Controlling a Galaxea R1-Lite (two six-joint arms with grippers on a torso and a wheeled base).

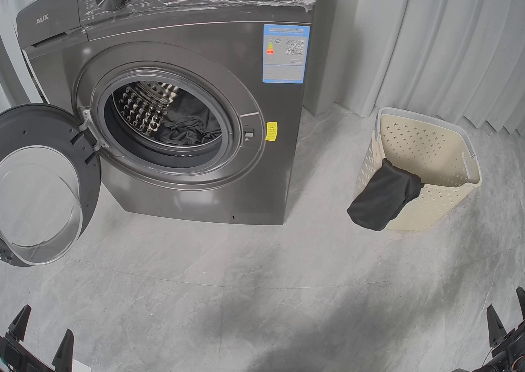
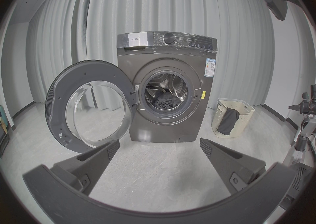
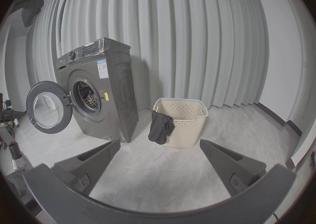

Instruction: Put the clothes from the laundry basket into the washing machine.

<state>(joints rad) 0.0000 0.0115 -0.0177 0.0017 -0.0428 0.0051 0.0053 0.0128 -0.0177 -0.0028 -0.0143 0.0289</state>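
The grey washing machine (image 1: 180, 88) stands with its round door (image 1: 41, 187) swung wide to the left. Dark clothes (image 1: 188, 127) lie inside the drum. To its right sits the cream laundry basket (image 1: 437, 165), and a black garment (image 1: 385, 195) hangs over its near rim, partly outside. My left gripper (image 1: 42, 335) is low at the near left, open and holding nothing. My right gripper (image 1: 508, 313) is low at the near right, open as well. Both are far from the basket and the machine. The machine (image 2: 168, 86), basket (image 3: 184, 119) and hanging garment (image 3: 160, 129) show ahead of the wrists.
Grey tiled floor (image 1: 262, 280) stretches between me and the machine. Pale curtains (image 1: 426, 28) hang behind the machine and basket. The open door juts out over the floor on the left.
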